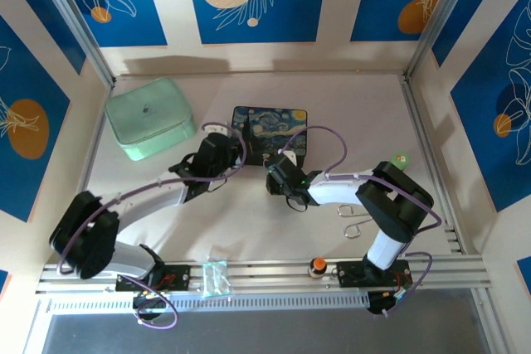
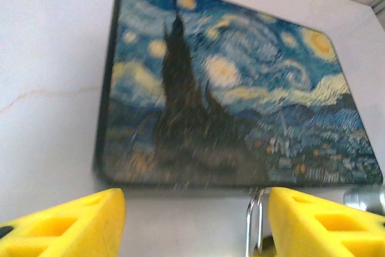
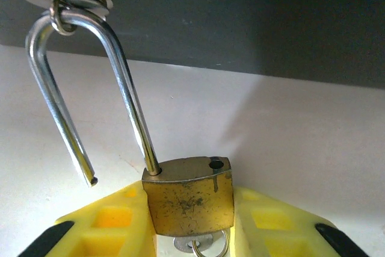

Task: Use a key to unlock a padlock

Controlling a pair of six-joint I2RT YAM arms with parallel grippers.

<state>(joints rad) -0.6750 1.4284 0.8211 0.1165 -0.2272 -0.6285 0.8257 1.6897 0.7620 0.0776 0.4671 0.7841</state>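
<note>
Right gripper is clamping the padlock steady, key seated, shackle sprung free; left gripper is hovering, jaws apart

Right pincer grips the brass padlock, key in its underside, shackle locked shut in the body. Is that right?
No. The right wrist view shows the right pincer gripping the padlock with the key in its underside, but the shackle is open: its free end hangs clear of the body.
</note>
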